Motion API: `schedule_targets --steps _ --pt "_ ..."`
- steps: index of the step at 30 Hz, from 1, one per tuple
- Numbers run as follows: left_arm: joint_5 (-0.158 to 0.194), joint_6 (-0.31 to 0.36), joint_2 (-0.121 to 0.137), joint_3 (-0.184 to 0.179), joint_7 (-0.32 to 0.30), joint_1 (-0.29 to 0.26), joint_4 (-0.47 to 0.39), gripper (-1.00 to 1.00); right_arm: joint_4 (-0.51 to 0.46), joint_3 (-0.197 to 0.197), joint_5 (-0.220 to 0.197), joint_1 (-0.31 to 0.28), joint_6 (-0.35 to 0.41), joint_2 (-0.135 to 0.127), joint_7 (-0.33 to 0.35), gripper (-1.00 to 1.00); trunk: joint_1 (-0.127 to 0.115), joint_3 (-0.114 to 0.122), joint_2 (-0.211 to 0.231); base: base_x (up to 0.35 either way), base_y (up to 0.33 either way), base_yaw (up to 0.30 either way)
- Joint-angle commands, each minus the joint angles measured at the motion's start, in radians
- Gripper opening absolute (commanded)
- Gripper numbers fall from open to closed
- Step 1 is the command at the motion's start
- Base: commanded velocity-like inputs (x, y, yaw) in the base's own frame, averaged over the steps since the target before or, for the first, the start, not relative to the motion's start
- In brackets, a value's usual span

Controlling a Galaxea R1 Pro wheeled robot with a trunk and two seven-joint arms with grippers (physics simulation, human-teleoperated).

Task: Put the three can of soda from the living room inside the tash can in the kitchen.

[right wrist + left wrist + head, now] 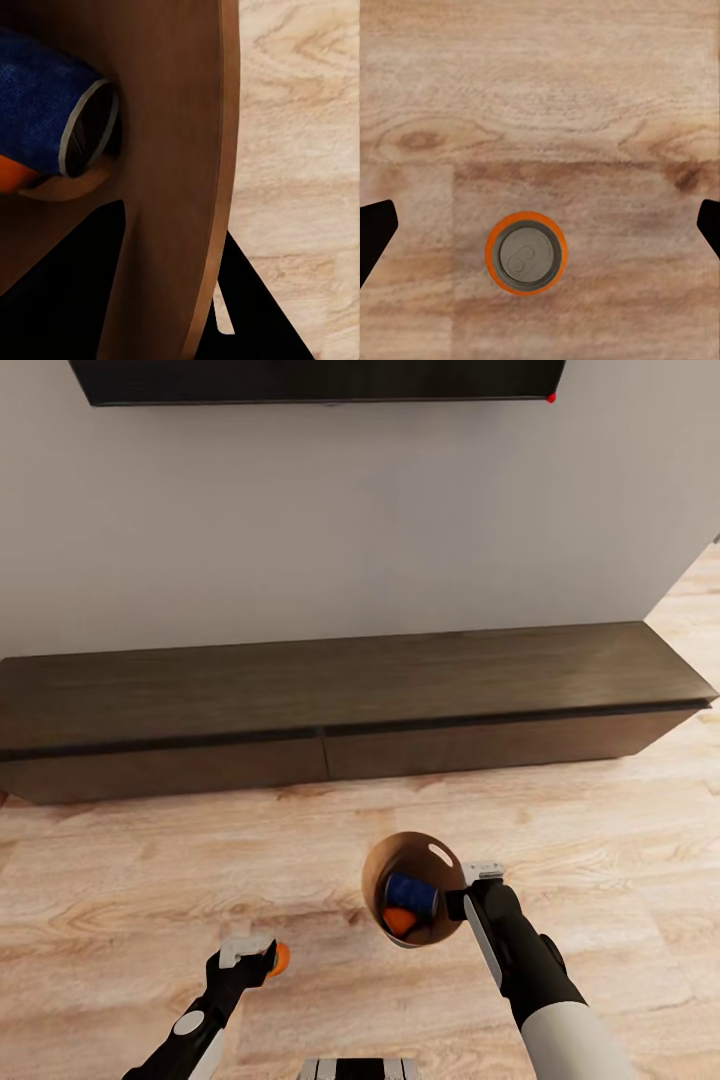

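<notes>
Orange soda can (pixel 525 253): silver top, upright on floor | left gripper (pixel 540 225) wide | right gripper (pixel 462 903) pinches bin (pixel 385 865) rim

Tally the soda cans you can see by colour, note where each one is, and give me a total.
Orange cans: 2, one standing on the floor under the left gripper, one in the trash can.
Blue cans: 1, lying in the trash can.
Total: 3 cans, 2 of them in the trash can held by the right gripper.
</notes>
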Motion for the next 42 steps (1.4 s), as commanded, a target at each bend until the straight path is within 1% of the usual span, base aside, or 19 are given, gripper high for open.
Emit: schedule_targets --steps 1,9,13,16,17,19,24,26,33,42 --pt "0.0 0.0 0.0 0.0 0.0 0.0 0.0 1.0 -0.001 0.0 -0.011 0.0 -0.001 0.0 0.001 -1.0 0.004 -0.004 -0.007 0.0 0.0 0.0" --pt "0.0 0.0 0.0 0.0 0.0 0.001 0.0 1.0 -0.01 0.002 -0.011 -0.001 -0.001 0.001 0.001 -1.0 0.035 -0.03 -0.063 0.0 0.0 0.0" --pt "0.0 0.0 0.0 0.0 0.0 0.0 0.001 1.0 -0.046 0.003 -0.011 -0.001 0.006 0.001 0.001 -1.0 0.05 -0.042 -0.091 0.0 0.0 0.0" --pt "0.0 0.0 0.0 0.0 0.0 0.0 0.001 1.0 -0.084 0.003 -0.011 -0.001 0.051 0.001 0.002 -1.0 0.061 -0.052 -0.112 0.0 0.0 0.0" --pt "0.0 0.0 0.0 0.0 0.0 0.0 0.0 1.0 -0.106 0.003 -0.011 -0.001 0.077 0.001 0.004 -1.0 0.065 -0.055 -0.119 0.0 0.0 0.0" --pt "0.0 0.0 0.0 0.0 0.0 0.0 0.001 1.0 -0.144 0.003 -0.011 -0.001 0.104 0.001 0.008 -1.0 0.073 -0.061 -0.133 0.0 0.0 0.0" --pt "-0.001 0.0 0.0 0.0 0.0 0.0 0.001 1.0 -0.204 0.002 -0.012 -0.001 0.128 0.001 0.018 -1.0 0.092 -0.077 -0.168 0.0 0.0 0.0" --pt "-0.001 0.0 0.0 0.0 0.0 0.0 0.001 1.0 -0.209 0.002 -0.011 -0.001 0.131 0.001 0.019 -1.0 0.1 -0.083 -0.182 0.0 0.0 0.0" --pt "-0.001 0.0 0.0 0.0 0.0 0.0 0.001 1.0 -0.286 0.002 -0.012 -0.001 0.147 0.001 0.022 -1.0 0.127 -0.105 -0.231 0.0 0.0 0.0" --pt "-0.001 0.0 0.0 0.0 0.0 0.0 0.001 1.0 -0.305 0.002 -0.012 -0.001 0.151 0.001 0.022 -1.0 0.161 -0.133 -0.294 0.0 0.0 0.0"
